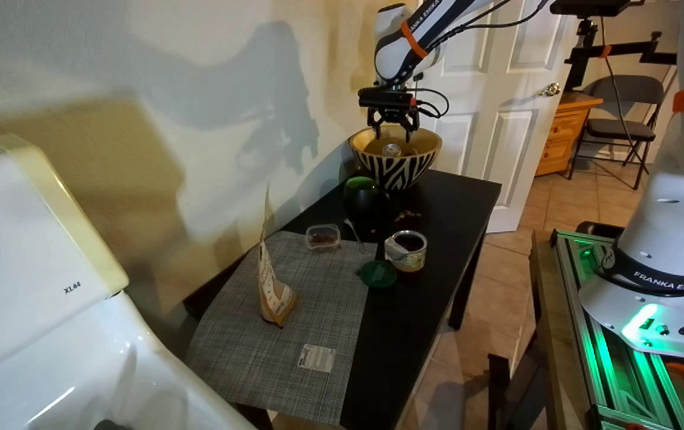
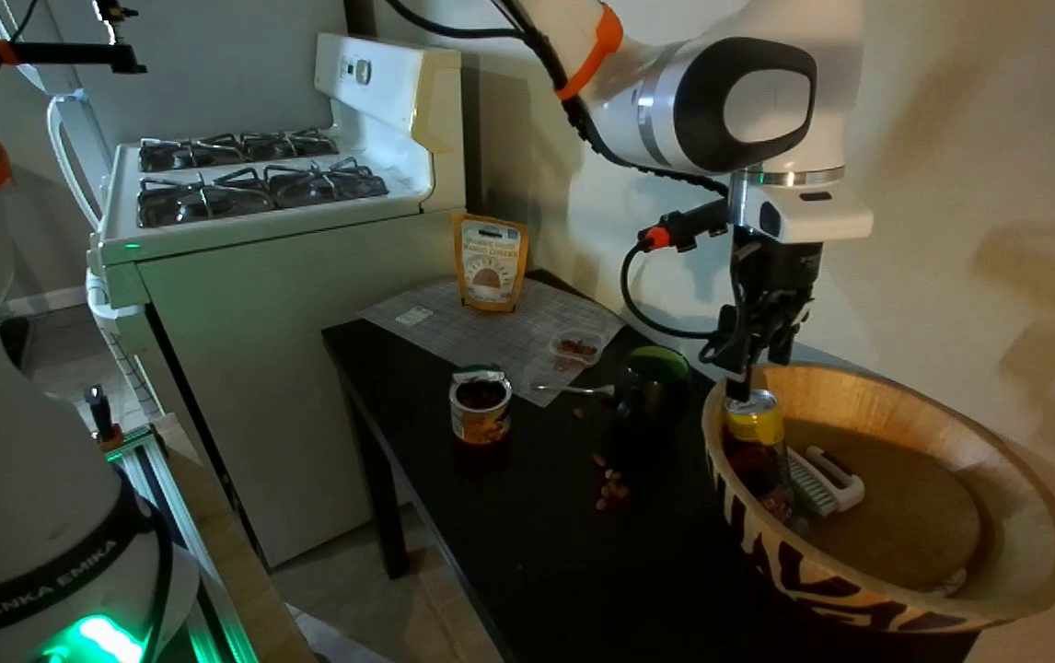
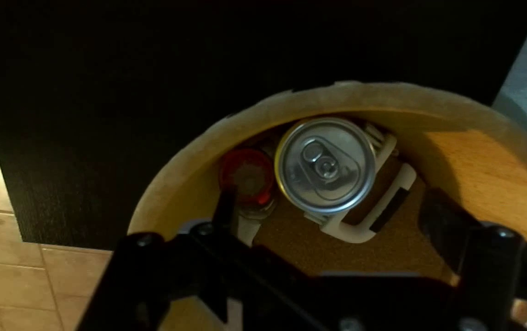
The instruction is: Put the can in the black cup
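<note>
One can (image 3: 325, 165) just below the gripper (image 1: 393, 137), inside the striped bowl (image 1: 399, 173).

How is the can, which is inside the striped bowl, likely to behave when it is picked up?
The can should probably feel stiff, because its rim and lid look metallic. It may be rather heavy for its size, as the lid appears unopened. Its round shape suggests that it could roll if dropped on its side.
</note>
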Controlling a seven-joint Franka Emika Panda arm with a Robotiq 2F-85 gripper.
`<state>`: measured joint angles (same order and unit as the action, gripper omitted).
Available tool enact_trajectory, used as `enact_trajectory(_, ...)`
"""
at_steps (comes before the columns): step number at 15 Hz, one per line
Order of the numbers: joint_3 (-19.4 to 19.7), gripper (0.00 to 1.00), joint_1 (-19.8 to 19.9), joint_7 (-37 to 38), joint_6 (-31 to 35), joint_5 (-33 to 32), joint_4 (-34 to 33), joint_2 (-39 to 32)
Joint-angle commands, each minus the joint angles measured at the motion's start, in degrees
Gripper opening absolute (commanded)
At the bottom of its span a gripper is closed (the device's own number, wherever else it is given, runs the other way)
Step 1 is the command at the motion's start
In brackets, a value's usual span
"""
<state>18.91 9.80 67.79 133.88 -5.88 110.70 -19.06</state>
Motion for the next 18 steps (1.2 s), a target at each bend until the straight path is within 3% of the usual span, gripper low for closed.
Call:
enact_trajectory(1,0.6,1.00,-0.8,3.2,-4.0,-1.9,-4.5,-4.9)
enact_trajectory(9,0.6,1.00,-0.2,0.9,-3.6,-2.0,-7.0,-9.3)
enact_trajectory(10,0.6,0.95,-0.3,0.9,-3.8,-2.1,-7.3,-9.7)
enact_trajectory(11,0.7,0.72,-0.5,1.1,-4.0,-2.4,-7.4,-10.0)
enact_trajectory(13,1.1,0.69,-0.9,1.6,-3.9,-3.1,-7.1,-10.1)
enact_trajectory(16,1.5,0.43,-1.3,2.1,-3.5,-4.4,-6.2,-8.9)
enact_trajectory(18,1.9,0.40,-1.6,2.0,-2.5,-5.3,-4.6,-6.4)
